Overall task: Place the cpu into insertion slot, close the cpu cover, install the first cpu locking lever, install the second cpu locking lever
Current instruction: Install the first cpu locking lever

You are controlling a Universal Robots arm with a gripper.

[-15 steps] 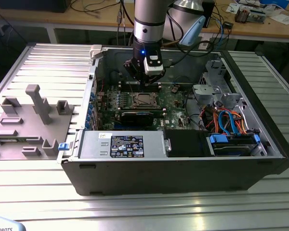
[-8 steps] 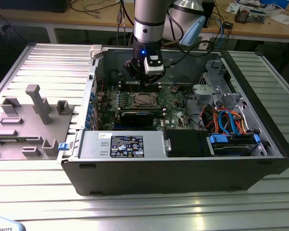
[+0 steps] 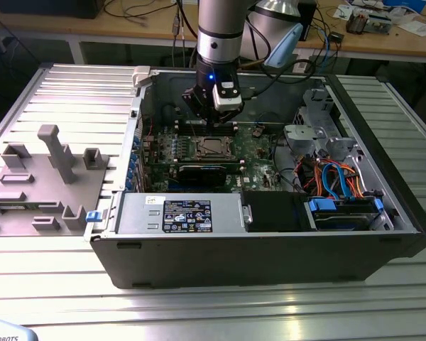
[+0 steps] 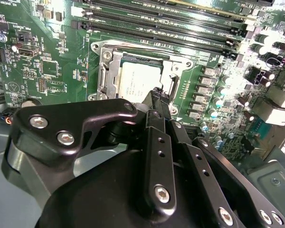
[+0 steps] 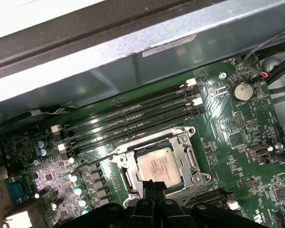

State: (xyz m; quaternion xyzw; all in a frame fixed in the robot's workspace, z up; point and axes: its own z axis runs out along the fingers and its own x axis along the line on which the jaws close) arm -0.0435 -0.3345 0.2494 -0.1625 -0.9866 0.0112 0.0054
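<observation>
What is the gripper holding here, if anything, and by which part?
Nothing is visibly held. The gripper hovers with its tips at the edge of the cpu, which lies in the insertion slot under the cpu cover.

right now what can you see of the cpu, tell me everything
The cpu is a small flat square chip with a dull silver metal top bearing faint print. It lies level in the socket on the green board, framed by the metal cover, which lies closed around it. The gripper hovers at one edge of the chip; whether it touches is unclear. In the second wrist view the gripper hides part of the chip.
</observation>
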